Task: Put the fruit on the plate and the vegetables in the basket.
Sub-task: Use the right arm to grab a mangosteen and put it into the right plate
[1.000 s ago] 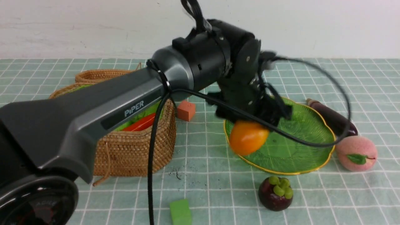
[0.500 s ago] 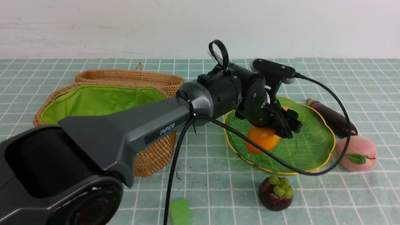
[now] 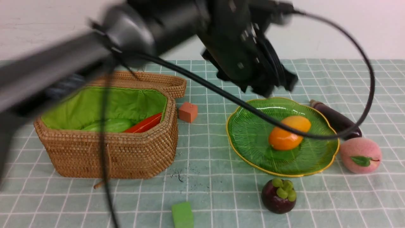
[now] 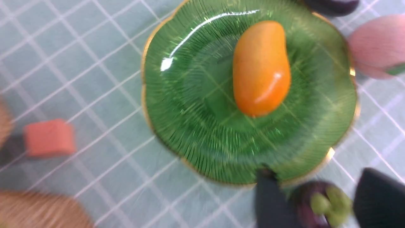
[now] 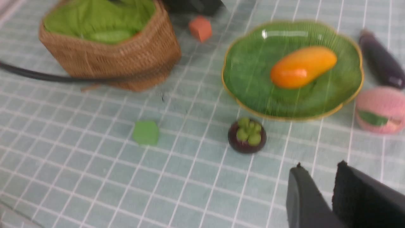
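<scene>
The orange-yellow mango [image 3: 288, 133] lies loose on the green plate [image 3: 250, 142]; it also shows in the left wrist view [image 4: 261, 68] and the right wrist view [image 5: 302, 66]. My left gripper [image 3: 277, 87] is blurred, open and empty above the plate's far edge [image 4: 316, 173]. The mangosteen [image 3: 279, 195] stands on the cloth in front of the plate. The peach [image 3: 360, 155] and eggplant [image 3: 335, 118] lie right of the plate. The basket [image 3: 107, 152] holds the red pepper [image 3: 144, 125] and light-green gourd [image 3: 107, 125]. My right gripper [image 5: 319, 167] hovers over the cloth, empty, jaws slightly apart.
An orange cube [image 3: 188, 111] sits between the basket and the plate. A green foam block [image 3: 182, 215] lies at the front edge. The woven lid [image 3: 142, 79] leans behind the basket. The left arm's black cable [image 3: 364, 104] loops over the plate.
My left gripper lowered the mango onto the plate, let it go and rose quickly up and back. The mango now rests in the plate's right half.
</scene>
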Action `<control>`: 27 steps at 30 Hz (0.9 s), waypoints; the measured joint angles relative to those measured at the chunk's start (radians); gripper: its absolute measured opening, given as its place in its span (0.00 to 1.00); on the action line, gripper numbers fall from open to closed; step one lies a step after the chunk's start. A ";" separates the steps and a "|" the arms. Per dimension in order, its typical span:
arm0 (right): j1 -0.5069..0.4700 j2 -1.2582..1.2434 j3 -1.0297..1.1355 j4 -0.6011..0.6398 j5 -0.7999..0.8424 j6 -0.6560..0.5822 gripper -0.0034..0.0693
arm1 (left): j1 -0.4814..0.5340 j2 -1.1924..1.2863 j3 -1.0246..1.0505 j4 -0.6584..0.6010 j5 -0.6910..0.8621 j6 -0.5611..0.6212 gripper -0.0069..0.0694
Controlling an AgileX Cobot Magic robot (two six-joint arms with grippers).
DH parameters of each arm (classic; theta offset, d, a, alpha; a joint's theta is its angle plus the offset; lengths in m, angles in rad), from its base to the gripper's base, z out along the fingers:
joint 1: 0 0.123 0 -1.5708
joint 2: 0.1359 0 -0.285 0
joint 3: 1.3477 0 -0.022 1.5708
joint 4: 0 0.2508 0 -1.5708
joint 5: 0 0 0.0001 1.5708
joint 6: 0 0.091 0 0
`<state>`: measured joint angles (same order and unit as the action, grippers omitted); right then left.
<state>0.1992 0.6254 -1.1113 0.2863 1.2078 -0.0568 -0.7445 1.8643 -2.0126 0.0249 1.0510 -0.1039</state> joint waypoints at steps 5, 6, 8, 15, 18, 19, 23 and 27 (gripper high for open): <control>0.000 0.164 0.000 0.000 0.013 0.002 0.27 | 0.000 -0.203 0.005 0.019 0.153 -0.009 0.07; 0.000 0.179 0.000 0.000 0.013 0.002 0.27 | 0.000 -0.211 0.006 0.022 0.157 -0.012 0.07; 0.000 0.273 0.000 0.000 0.014 0.003 0.27 | 0.000 -0.318 0.060 0.046 0.166 -0.030 0.07; 0.032 0.474 0.000 0.005 0.009 0.020 0.27 | 0.000 -0.664 0.430 0.117 0.086 -0.093 0.07; 0.130 0.557 0.000 -0.010 -0.023 0.070 0.27 | 0.000 -0.807 0.639 0.106 0.002 -0.101 0.07; 0.183 0.595 0.000 -0.028 -0.042 0.099 0.27 | 0.000 -0.858 0.720 0.092 -0.043 -0.101 0.07; 0.315 0.710 0.000 -0.114 -0.120 0.217 0.32 | 0.000 -1.030 1.014 0.036 -0.195 -0.101 0.07; 0.353 0.800 0.000 -0.166 -0.171 0.315 0.45 | 0.000 -1.125 1.174 0.011 -0.305 -0.101 0.07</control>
<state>0.5519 1.4257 -1.1113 0.1206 1.0363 0.2577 -0.7445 0.7391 -0.8389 0.0354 0.7456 -0.2051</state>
